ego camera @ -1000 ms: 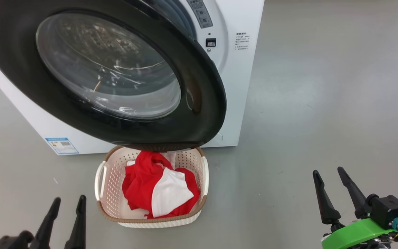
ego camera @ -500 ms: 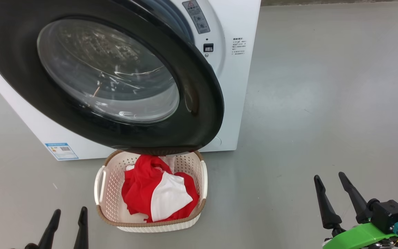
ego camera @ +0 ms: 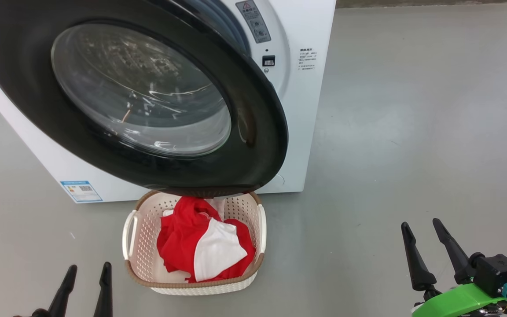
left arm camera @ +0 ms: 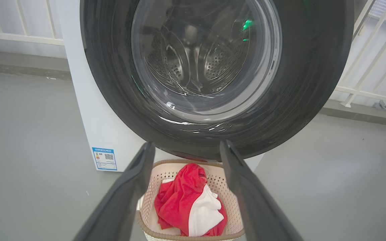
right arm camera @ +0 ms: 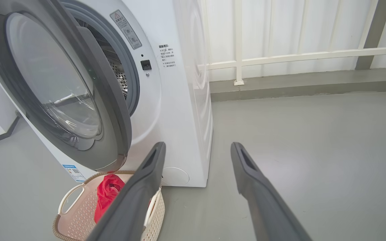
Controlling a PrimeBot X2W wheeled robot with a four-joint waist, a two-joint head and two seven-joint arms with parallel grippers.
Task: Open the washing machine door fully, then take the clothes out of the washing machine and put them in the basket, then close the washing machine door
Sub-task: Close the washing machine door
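One large white washing machine point(ego camera: 301, 110) takes the upper left of your head view, standing on a grey floor point(ego camera: 412, 132). Its washing machine door point(ego camera: 134, 92) hangs ajar, swung part of the way back toward the front panel. Your right wrist view shows a clear gap at the latch side, with the perforated drum point(right arm camera: 121, 78) visible through it. Through the glass in your left wrist view you can see bare steel and no red cloth, so the unloading looks done and closing the door looks like the step that remains.

Below the door, at lower centre, sits the basket point(ego camera: 145, 251). Its far end is tucked under the door's black rim, probably so cloth could drop straight in from the opening. It stands just in front of the machine, so watch whether the door's lower edge passes over it when you push. The clothes point(ego camera: 205, 246) lie heaped inside it, red with a white panel on top, and nothing hangs over the rim.

Your left gripper point(ego camera: 90, 265) sits at the lower left and your right gripper point(ego camera: 420, 222) at the lower right. Both have their fingers spread wide and hold nothing, and both are well apart from door and basket. The left one points at the door, so it looks the handier one for the push.
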